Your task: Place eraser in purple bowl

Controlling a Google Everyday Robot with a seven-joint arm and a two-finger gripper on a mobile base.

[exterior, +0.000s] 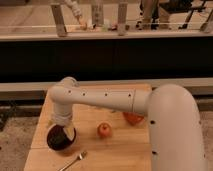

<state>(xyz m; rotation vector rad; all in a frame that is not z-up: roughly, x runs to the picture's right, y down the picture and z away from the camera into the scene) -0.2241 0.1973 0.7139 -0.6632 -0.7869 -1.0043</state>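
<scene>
The white arm point(100, 100) reaches in from the right, crosses the wooden table point(125, 145) and bends down at its elbow on the left side. At its end the gripper point(64, 133) hangs right over the purple bowl point(60, 141), which sits near the left edge of the tabletop; the tool's pale yellowish tip overlaps the bowl's rim and inside from where I stand, so I cannot tell whether it touches the dish. I cannot pick out an eraser either, neither in the bowl nor at the tip. A red apple point(103, 130) stands upright a little to the right of the bowl, clearly apart from it. Farther right, an orange-red round fruit point(133, 118) lies half hidden under the arm's thick white body. Near the front edge, between bowl and apple, a metal spoon or fork point(75, 161) lies slantwise; which of the two is hard to say. Behind the table runs a long dark ledge point(105, 57).
</scene>
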